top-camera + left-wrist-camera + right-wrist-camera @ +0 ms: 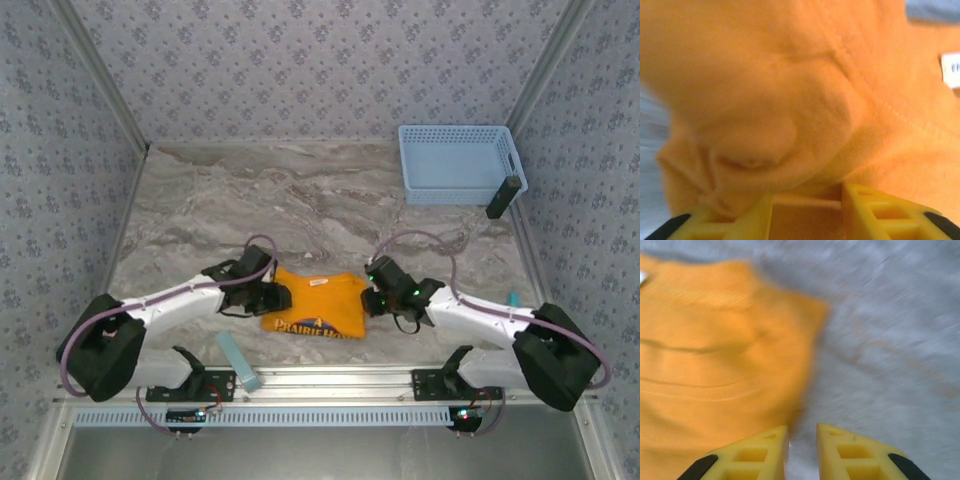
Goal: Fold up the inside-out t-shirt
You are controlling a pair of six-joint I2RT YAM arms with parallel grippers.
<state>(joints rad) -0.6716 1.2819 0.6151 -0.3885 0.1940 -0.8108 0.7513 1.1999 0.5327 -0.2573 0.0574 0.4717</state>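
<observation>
The inside-out t-shirt (315, 303) lies as a compact orange-yellow bundle near the table's front edge, with dark lettering along its near side. My left gripper (275, 297) is at its left edge and my right gripper (372, 298) at its right edge. In the left wrist view the t-shirt (800, 100) bulges in rumpled folds right in front of the left gripper (807, 195), whose yellow fingers (865, 205) stand apart; a white neck label (951, 69) shows at the right. The right gripper (802, 435) hangs over bare table beside the shirt's edge (725, 360), its jaws slightly apart and empty.
A light blue basket (460, 162) stands at the back right with a dark block (504, 197) leaning by its corner. A pale teal bar (239, 360) lies at the front edge near the left arm's base. Patterned walls close in the marble table (300, 200).
</observation>
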